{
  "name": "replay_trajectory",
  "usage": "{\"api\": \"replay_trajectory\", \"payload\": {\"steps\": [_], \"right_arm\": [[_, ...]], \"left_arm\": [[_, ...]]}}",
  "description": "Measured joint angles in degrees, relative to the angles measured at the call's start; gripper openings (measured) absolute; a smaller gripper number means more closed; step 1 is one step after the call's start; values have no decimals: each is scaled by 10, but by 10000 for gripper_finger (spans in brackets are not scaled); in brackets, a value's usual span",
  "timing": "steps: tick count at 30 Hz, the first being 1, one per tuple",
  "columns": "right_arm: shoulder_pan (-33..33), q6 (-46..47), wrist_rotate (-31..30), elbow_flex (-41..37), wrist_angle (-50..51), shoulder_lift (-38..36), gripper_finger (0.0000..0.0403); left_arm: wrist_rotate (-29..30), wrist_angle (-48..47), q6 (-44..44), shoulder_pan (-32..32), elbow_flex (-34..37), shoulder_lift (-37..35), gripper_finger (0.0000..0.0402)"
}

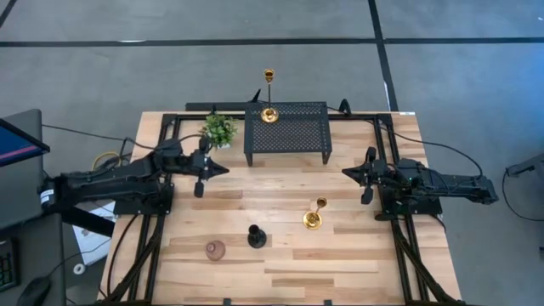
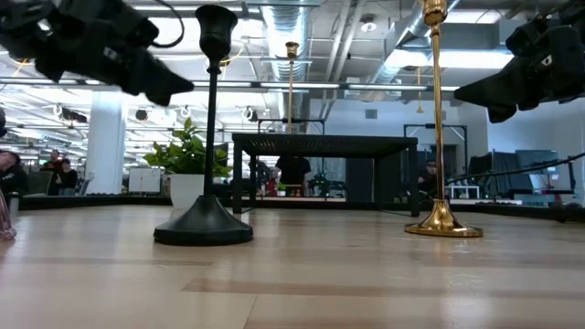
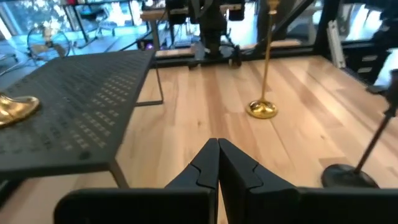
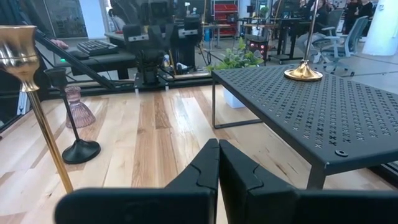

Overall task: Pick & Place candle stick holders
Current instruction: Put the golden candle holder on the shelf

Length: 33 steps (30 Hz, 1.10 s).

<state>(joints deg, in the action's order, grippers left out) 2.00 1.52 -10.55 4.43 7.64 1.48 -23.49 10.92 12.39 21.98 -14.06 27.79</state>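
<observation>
One gold candle stick holder (image 1: 269,110) stands by its round base on the black mesh stand (image 1: 289,132) at the far side. A second gold one (image 1: 313,218) stands on the table, right of centre, also in the left wrist view (image 3: 263,107). A black one (image 1: 255,236) stands near the front; a pinkish-brown one (image 1: 216,249) stands left of it. My left gripper (image 1: 223,169) is shut and empty, above the table left of the stand. My right gripper (image 1: 347,172) is shut and empty, right of the stand.
A small green potted plant (image 1: 219,129) stands at the stand's left end. Black frame rails (image 1: 153,212) run along the table's left and right sides. Bare wood lies between the two grippers.
</observation>
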Motion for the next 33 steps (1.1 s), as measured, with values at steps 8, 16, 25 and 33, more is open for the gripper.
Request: {"api": "replay_trajectory", "payload": {"steps": [8,16,25,33], "right_arm": [[0,0,0,0,0,0,0],[0,0,0,0,4,0,0],[0,11,16,0,5,0,0],[-7,11,125,0,-3,0,0]], "left_arm": [[-5,59,-24,0,62,-42,5],[-4,64,-38,0,76,-44,7],[-1,65,-30,0,76,-43,8],[-1,83,-7,-1,76,-43,5]]}}
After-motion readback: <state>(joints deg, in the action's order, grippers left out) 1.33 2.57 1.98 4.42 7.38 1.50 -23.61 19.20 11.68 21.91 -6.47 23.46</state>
